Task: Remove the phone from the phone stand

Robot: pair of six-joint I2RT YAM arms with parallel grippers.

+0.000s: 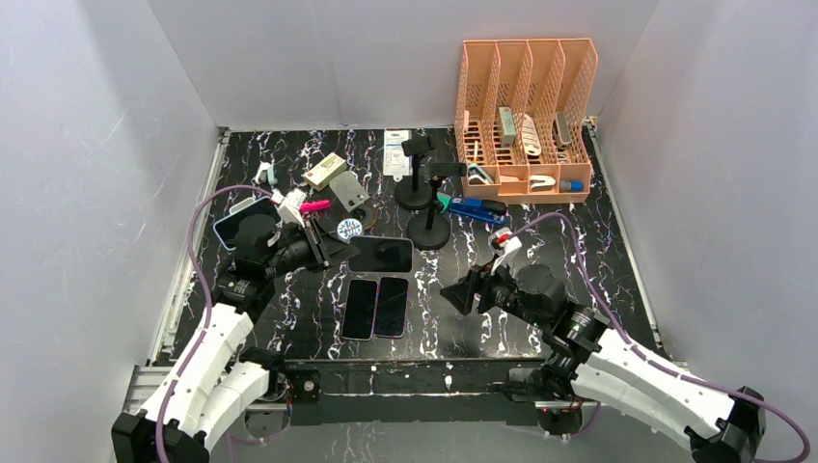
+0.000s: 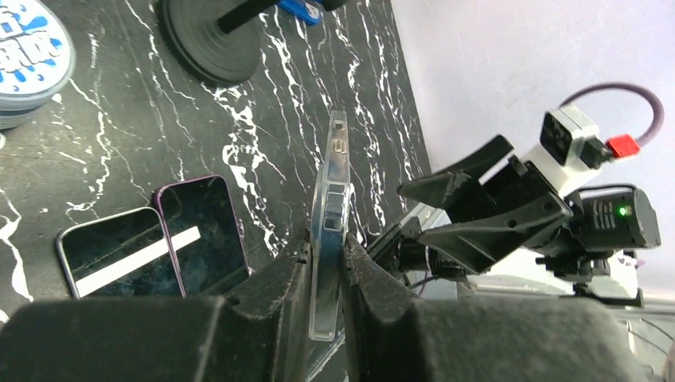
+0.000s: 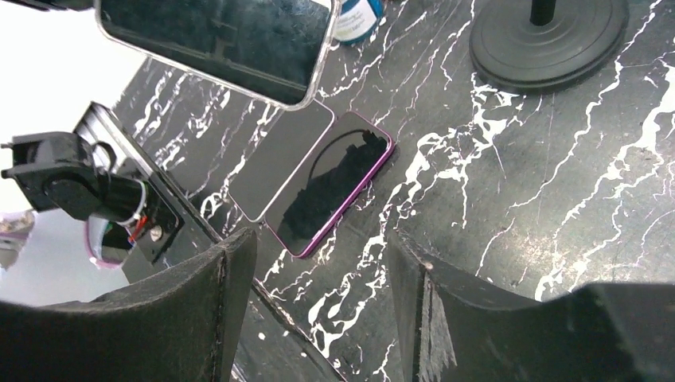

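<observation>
1. Top view: the left gripper (image 1: 342, 249) is clamped on one short end of the phone (image 1: 381, 255). The phone hangs level, screen up, over the tabletop (image 1: 540, 251). It is off both stands, just in front of the nearer phone stand (image 1: 429, 227), with the farther phone stand (image 1: 415, 183) behind that. A pair of flat phones (image 1: 391, 307) lies side by side on the tabletop just nearer the arms. The right gripper (image 1: 455, 292) points toward them from the right, apart from the phone.

2. Left wrist view: the phone (image 2: 333, 183), in a clear case, shows edge-on, pinched between the two fingers of the left gripper (image 2: 326, 255). Below it lie the flat phones (image 2: 199, 231). The nearer phone stand (image 2: 211, 44) shows its round base at top. The right gripper (image 2: 477, 211) faces in from the right.

3. Right wrist view: the right gripper (image 3: 318, 247) stands wide apart with nothing between its fingers. The held phone (image 3: 215, 36) floats at upper left above the flat phones (image 3: 334, 183). The stand's base (image 3: 545, 40) sits at upper right.
</observation>
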